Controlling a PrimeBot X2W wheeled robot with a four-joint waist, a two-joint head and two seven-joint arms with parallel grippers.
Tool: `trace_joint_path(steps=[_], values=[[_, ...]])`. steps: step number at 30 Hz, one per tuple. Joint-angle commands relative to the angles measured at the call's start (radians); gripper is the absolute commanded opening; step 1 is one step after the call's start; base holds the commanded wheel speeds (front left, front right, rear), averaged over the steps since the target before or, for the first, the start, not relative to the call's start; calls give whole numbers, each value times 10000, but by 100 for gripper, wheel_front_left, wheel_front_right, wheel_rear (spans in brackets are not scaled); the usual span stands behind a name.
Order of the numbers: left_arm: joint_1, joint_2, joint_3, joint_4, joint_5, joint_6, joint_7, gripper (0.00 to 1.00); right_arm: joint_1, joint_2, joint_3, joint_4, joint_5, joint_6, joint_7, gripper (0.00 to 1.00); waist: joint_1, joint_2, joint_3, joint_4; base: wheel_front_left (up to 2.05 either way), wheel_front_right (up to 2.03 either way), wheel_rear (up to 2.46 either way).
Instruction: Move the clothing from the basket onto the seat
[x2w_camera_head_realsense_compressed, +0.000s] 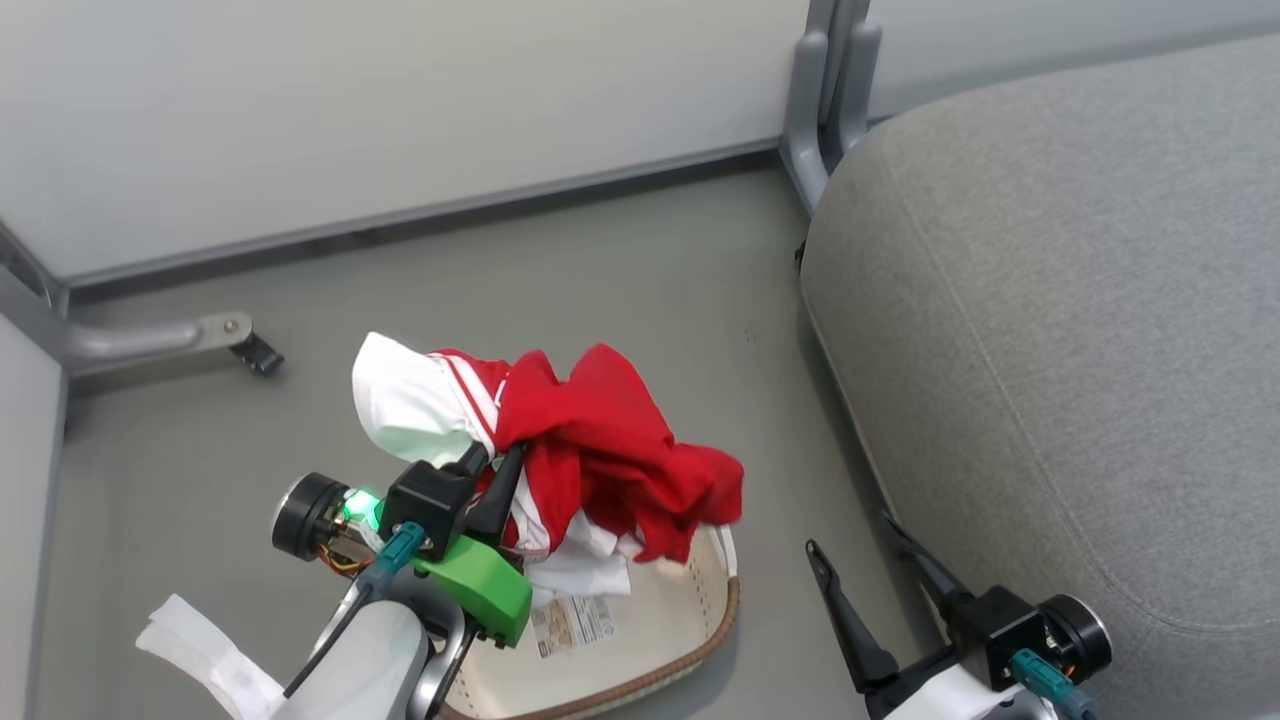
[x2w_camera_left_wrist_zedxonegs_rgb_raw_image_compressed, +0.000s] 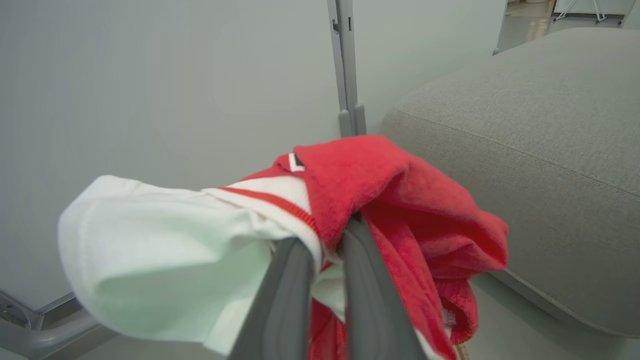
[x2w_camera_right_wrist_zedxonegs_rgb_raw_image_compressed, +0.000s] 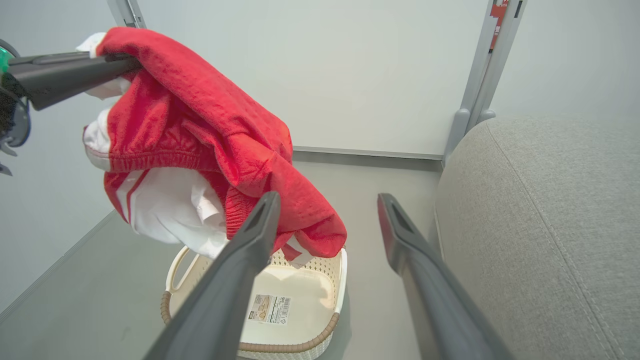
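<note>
So the left gripper (x2w_camera_head_realsense_compressed: 497, 452) has its two fingers pinched nearly together on the clothing (x2w_camera_head_realsense_compressed: 600, 450), right where the white panel meets the red part. In the left wrist view the fabric is bunched over and between the fingertips (x2w_camera_left_wrist_zedxonegs_rgb_raw_image_compressed: 292, 250), with only a narrow gap between them.

The red and white garment hangs in the air just off centre of the head view, toward 7 o'clock, bundled up above the basket (x2w_camera_head_realsense_compressed: 700, 610). From the right wrist camera the lowest red hem dangles right at the basket's far rim (x2w_camera_right_wrist_zedxonegs_rgb_raw_image_compressed: 340, 280), and I can't tell if it touches. The basket sits on the grey floor at 6 o'clock, inside bare with the label (x2w_camera_head_realsense_compressed: 573, 622) on its bottom.

The right gripper (x2w_camera_head_realsense_compressed: 850, 535) is down at 5 o'clock, fingers spread wide with nothing between them, just beside the seat's edge. The grey seat (x2w_camera_head_realsense_compressed: 1050, 350) takes up the whole 3 o'clock side, with no clothing on it. A white paper strip (x2w_camera_head_realsense_compressed: 200, 650) is attached to the left arm at 7 o'clock.
</note>
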Motion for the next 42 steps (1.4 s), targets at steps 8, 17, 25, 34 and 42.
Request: trace_joint_path(steps=[8, 17, 25, 34, 42], values=[[234, 79, -189, -377, 179, -174, -11, 0, -308, -289, 690, -263, 139, -3, -49, 100, 1, 0, -845, -172, 0, 0, 0], [-129, -134, -749, -873, 259, -508, 272, 0, -1141, -739, 1531, -106, -90, -3, -49, 100, 1, 0, -623, -18, 0, 0, 0], [-298, -414, -1573, -1766, 97, -891, 857, 0, -1923, -1040, 2260, 865, 52, -3, -48, 100, 1, 0, -509, 121, 0, 0, 0], [-298, -315, -2693, -2668, -504, -1151, 1624, 0, -2239, -1248, 2630, 1372, 131, -3, -48, 100, 1, 0, -557, 178, 0, 0, 0], [-554, 3, -3904, -3278, -1719, -1211, 1983, 0, -2533, -1353, 3269, 1342, 359, -3, -48, 100, 1, 0, -551, 252, 0, 0, 0]])
